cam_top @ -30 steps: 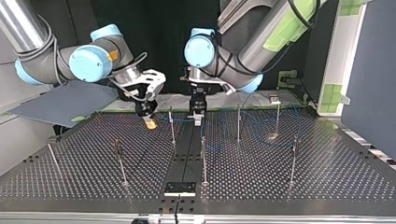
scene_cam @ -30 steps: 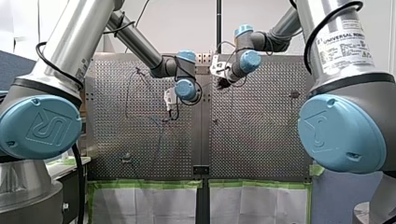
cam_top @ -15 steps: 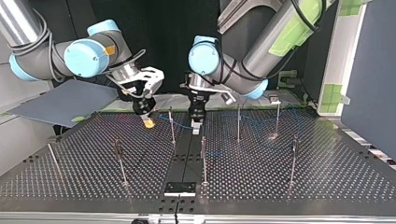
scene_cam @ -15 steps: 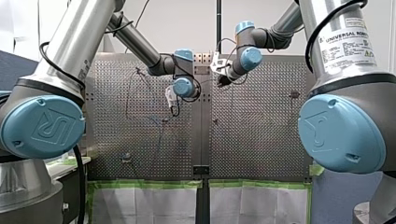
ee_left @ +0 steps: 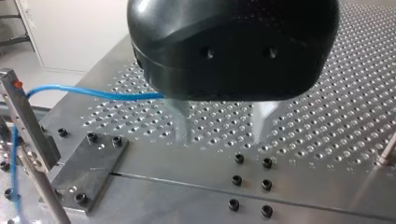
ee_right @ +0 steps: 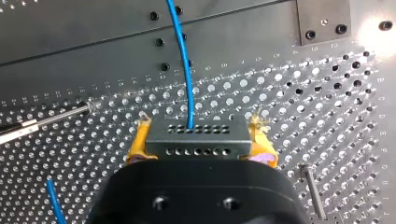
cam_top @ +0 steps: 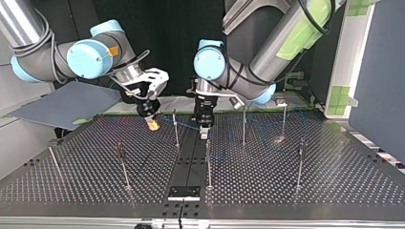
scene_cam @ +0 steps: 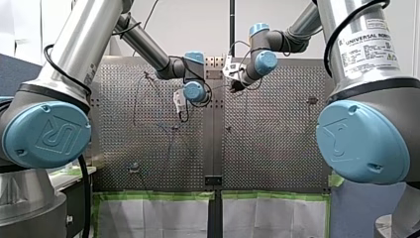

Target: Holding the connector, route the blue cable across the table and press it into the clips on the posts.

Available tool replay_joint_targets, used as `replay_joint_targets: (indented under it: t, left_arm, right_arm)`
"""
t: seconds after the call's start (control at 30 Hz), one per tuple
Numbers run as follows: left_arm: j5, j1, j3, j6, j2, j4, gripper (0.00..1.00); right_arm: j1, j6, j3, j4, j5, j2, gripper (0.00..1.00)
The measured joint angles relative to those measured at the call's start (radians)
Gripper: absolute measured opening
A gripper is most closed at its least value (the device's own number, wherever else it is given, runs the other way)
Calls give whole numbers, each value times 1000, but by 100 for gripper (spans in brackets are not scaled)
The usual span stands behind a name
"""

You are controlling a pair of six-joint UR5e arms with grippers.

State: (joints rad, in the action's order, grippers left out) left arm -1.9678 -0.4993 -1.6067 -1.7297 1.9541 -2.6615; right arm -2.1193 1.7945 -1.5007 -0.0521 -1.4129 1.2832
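My right gripper (ee_right: 200, 135) is shut on the grey connector (ee_right: 198, 142), its yellow pads (ee_right: 140, 140) on both ends. The blue cable (ee_right: 184, 60) leaves the connector and runs ahead across the table. In the top view my right gripper (cam_top: 153, 124) hangs low at the back left, and the cable (cam_top: 184, 125) runs from it past a thin post (cam_top: 175, 126) to my left gripper (cam_top: 204, 129). In the left wrist view the cable (ee_left: 93, 93) goes in under the black body of my left gripper (ee_left: 222, 126). Its metal fingers (ee_left: 180, 121) stand apart over the bare table.
Several thin posts (cam_top: 208, 162) stand across the perforated table (cam_top: 310, 191), some with clips. A post (ee_left: 23, 116) and a bolted plate (ee_left: 88, 163) lie beside my left gripper. More blue cable loops at the top view's back right (cam_top: 267, 119). A small plate (cam_top: 184, 192) sits at the near edge.
My left gripper has come up and a little nearer the camera in the top view, beside the middle post. My right gripper has shifted slightly, still holding the connector.
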Motion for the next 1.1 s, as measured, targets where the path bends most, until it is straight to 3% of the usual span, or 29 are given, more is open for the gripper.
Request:
replay_joint_targets:
  t: [0.03,0.07,0.33,0.57,0.87,1.1]
  left_arm:
    - [-7,0,0,1,0,-1,4]
    - [-13,0,0,2,0,-1,0]
    - [-49,-10,-1,18,-1,-7,0]
    - [-78,-31,-28,33,-1,9,0]
    - [-54,-65,-96,35,1,79,0]
    - [-30,-84,-92,36,37,111,0]
  right_arm:
    - [0,0,0,0,0,0,0]
    - [0,0,0,0,0,0,0]
    - [0,3,-6,0,-4,-11,0]
    - [4,23,-21,1,-7,-57,0]
    - [13,54,-55,-7,-14,-72,0]
    - [28,72,-87,-33,-31,-75,0]
